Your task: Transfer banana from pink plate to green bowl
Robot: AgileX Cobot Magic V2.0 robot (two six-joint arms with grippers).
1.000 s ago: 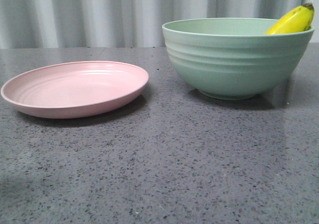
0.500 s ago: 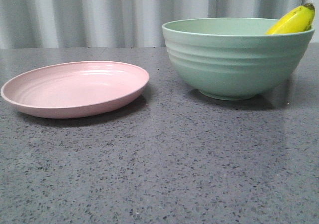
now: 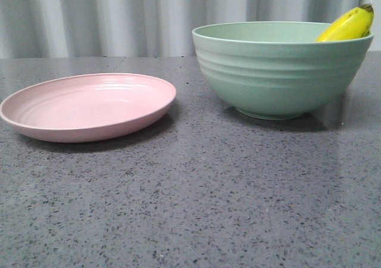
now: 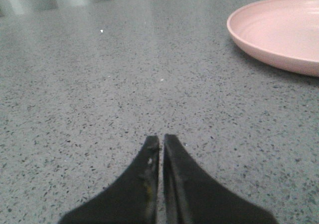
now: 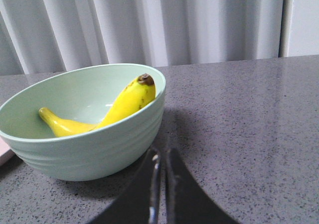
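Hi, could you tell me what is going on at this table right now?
Nothing is being handled at the moment. The banana lies inside the green bowl, its dark tip leaning over the rim. The pink plate beside it has nothing on it. The left gripper is shut and holds nothing, low over the grey table near the plate. The right gripper is shut too, close to the bowl. The transfer looks done.

I can read no text, label, brand, number or sign in any of my views.
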